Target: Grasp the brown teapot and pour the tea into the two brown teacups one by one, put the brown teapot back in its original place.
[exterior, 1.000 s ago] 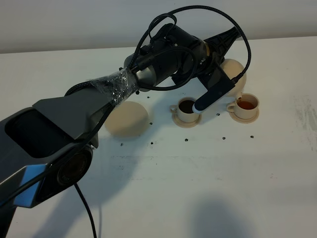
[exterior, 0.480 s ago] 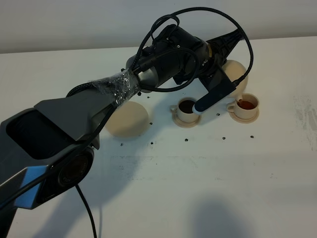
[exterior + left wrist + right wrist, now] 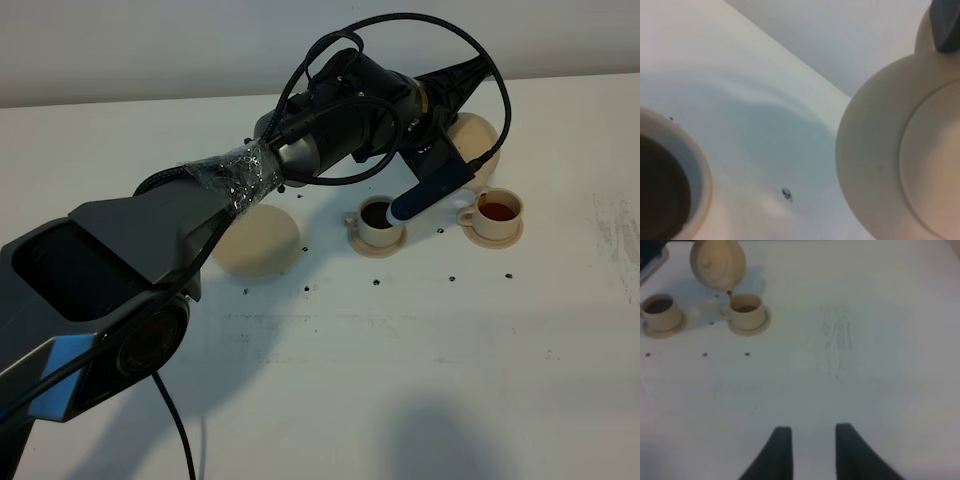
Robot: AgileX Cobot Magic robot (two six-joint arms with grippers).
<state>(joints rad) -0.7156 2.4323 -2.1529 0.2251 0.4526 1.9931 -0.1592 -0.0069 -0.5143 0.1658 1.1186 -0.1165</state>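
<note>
Slightly, over the last second, the left gripper [image 3: 452,150] has rolled up and to the right, carrying the brown teapot [image 3: 480,138] with it, and its long wrist camera now ends a touch higher in front of the rim of the left teacup [image 3: 378,222]. The teapot hangs clear of the desk [image 3: 400,380], tilted, with its spout just above the right teacup [image 3: 497,213]. From the right wrist camera a thin brown stream runs from the teapot [image 3: 717,262] down into that right cup [image 3: 746,309], which holds reddish tea. The left cup [image 3: 660,310] holds darker tea. Each cup stands on its own small saucer, side by side and a little apart. The left jaws are clenched on the teapot, though where they meet the handle is hidden behind the wrist. Up close, the left wrist camera shows the pot's round body [image 3: 880,150] with one dark finger above it, and a cup of dark tea [image 3: 665,190] at the corner, probably the left one. The wide round saucer plate [image 3: 258,240] lies bare on the desk, well to the left of both cups, partly under the arm. The right gripper [image 3: 810,450] hovers high over the desk far from the cups, its jaws released and holding nothing. Small dark specks [image 3: 375,283] dot the desk near the cups.
</note>
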